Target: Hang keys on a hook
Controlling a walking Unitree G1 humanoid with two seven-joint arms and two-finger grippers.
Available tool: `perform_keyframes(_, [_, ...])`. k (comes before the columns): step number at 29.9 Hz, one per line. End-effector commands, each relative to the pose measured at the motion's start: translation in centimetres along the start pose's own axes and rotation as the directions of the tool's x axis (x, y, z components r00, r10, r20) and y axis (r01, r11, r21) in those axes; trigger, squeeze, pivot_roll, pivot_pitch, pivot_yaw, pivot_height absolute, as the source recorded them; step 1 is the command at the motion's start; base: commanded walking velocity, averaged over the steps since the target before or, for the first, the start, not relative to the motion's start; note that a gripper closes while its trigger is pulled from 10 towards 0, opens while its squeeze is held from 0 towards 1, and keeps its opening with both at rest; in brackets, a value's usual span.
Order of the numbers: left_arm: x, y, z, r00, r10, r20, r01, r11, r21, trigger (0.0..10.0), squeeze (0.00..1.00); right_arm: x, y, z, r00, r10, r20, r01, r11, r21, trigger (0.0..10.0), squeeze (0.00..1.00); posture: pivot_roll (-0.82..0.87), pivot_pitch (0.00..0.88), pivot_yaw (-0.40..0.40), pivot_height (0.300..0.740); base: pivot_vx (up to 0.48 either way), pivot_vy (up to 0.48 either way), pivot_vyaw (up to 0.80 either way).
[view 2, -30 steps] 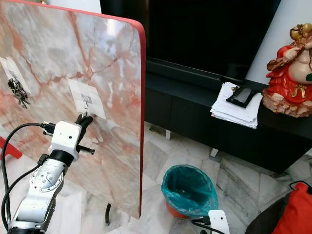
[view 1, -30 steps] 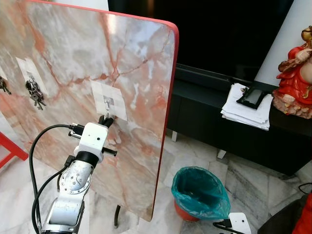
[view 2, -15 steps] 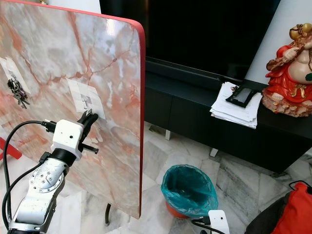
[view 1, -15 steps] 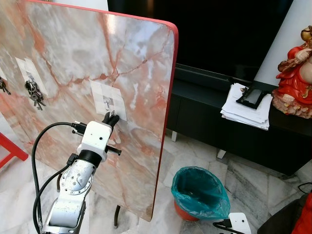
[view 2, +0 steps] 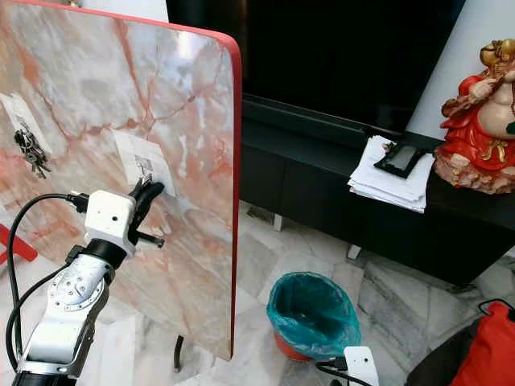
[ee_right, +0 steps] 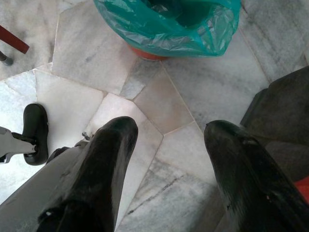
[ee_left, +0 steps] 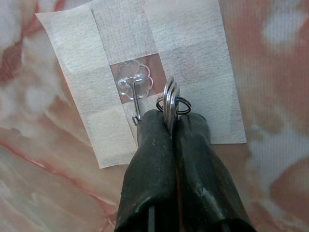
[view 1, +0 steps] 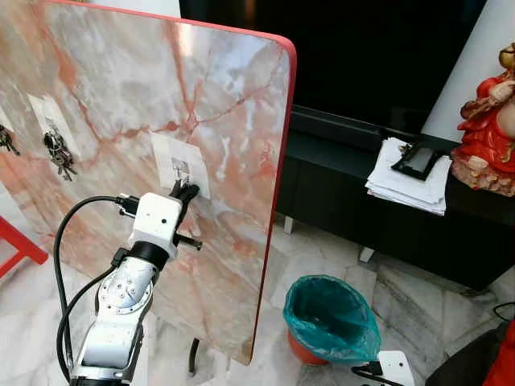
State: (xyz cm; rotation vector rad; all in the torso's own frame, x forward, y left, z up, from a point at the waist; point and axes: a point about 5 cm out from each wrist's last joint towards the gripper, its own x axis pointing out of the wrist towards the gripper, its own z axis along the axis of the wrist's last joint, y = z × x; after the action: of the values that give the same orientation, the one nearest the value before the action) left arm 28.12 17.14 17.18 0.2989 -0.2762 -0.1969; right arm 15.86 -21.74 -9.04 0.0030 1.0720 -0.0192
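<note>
Left wrist view: left gripper [ee_left: 169, 126] pinching the keys [ee_left: 170, 101] edge-on, presenting the ring just at three o'clock of the clear hook [ee_left: 133, 92], not yet threading it. Right gripper [ee_right: 166, 133] hanging spread.

Keys [ee_left: 170, 103] mostly hidden between clamped left gripper [ee_left: 166, 126] fingers, hook [ee_left: 134, 99] tip masked behind fingertip, marble board [view 1: 121, 96] cut off at left edge, second key bunch [view 1: 59, 154] too small to count, red figurine [view 1: 488, 133] cropped at right edge.
</note>
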Motion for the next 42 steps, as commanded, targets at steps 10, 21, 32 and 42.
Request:
perform_keyframes(10, [-0.4,-0.1,0.0,0.999,-0.029,-0.020,0.028,0.998,-0.050,10.0,0.00,-0.1,-0.4,0.0,1.000,-0.006,0.000,0.006,1.000,-0.012,10.0,0.00,0.03,0.000,-0.099,0.740,0.000,0.000,0.00])
perform_keyframes(21, [-0.9,0.2,0.0,1.000,0.013,-0.027,-0.014,0.999,-0.042,10.0,0.00,-0.1,-0.4,0.1,1.000,-0.006,0.000,0.006,1.000,-0.013,10.0,0.00,0.03,0.000,-0.100,0.740,0.000,0.000,0.00])
perform_keyframes(32, [-0.9,0.9,0.5,0.999,0.032,-0.008,-0.033,0.999,-0.017,10.0,0.00,-0.1,-0.4,0.1,1.000,-0.006,0.001,0.006,1.000,-0.014,10.0,0.00,0.03,0.000,-0.100,0.740,0.000,0.000,0.00])
perform_keyframes(42, [-0.7,0.6,0.4,1.000,0.006,-0.016,-0.006,1.000,-0.026,10.0,0.00,-0.1,-0.4,0.1,1.000,-0.006,0.001,0.006,1.000,-0.015,10.0,0.00,0.03,0.000,-0.102,0.740,0.000,0.000,0.00])
